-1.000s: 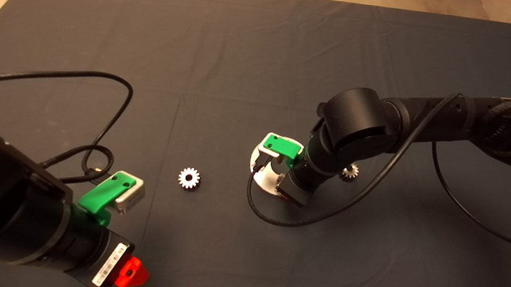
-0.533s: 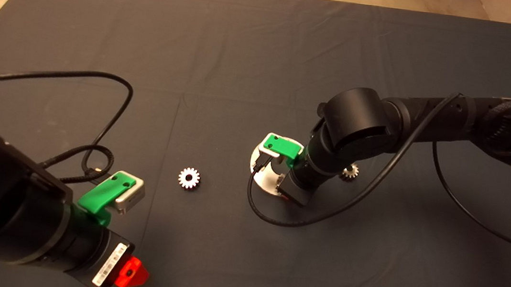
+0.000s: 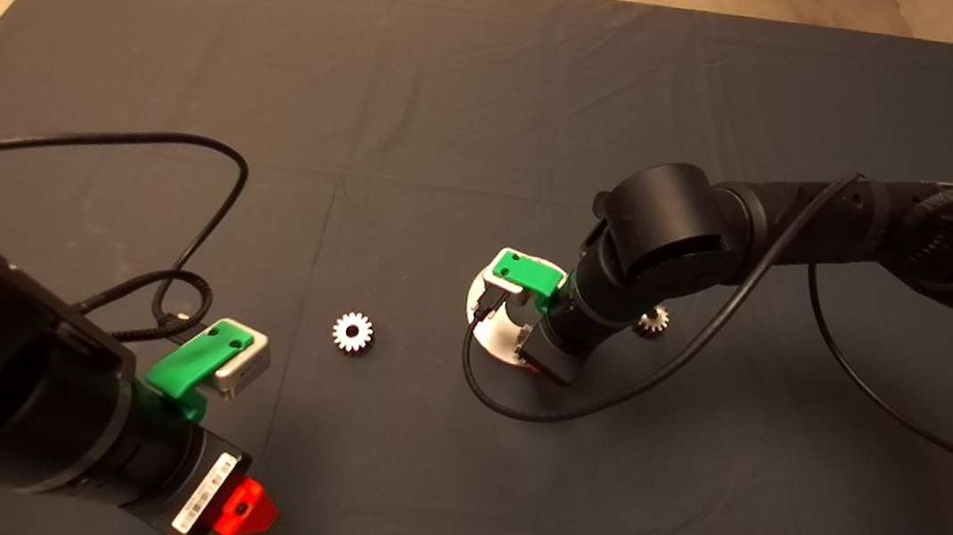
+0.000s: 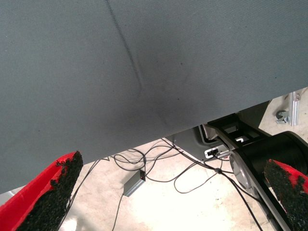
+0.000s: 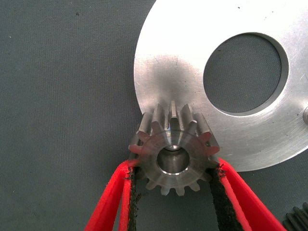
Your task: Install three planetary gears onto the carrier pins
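Observation:
In the right wrist view my right gripper [image 5: 174, 167] is shut on a silvery planetary gear [image 5: 173, 139], held over the rim of the round silver disc [image 5: 173, 67] with its large central hole. Something silvery shows inside the gear's bore; whether it is a carrier pin I cannot tell. One stud [image 5: 305, 114] peeps in at the picture's edge. From the head view the right gripper [image 3: 533, 356] hangs over the disc [image 3: 494, 334]. A second gear [image 3: 352, 331] lies flat on the mat left of the disc. A third gear [image 3: 652, 321] lies right of it, half hidden by the arm.
My left gripper [image 3: 245, 510] waits open near the mat's front left, its pads [image 4: 54, 190] wide apart over the mat's edge and a floor with cables. Black cables [image 3: 205, 210] loop over the mat on the left and below the disc [image 3: 514, 411].

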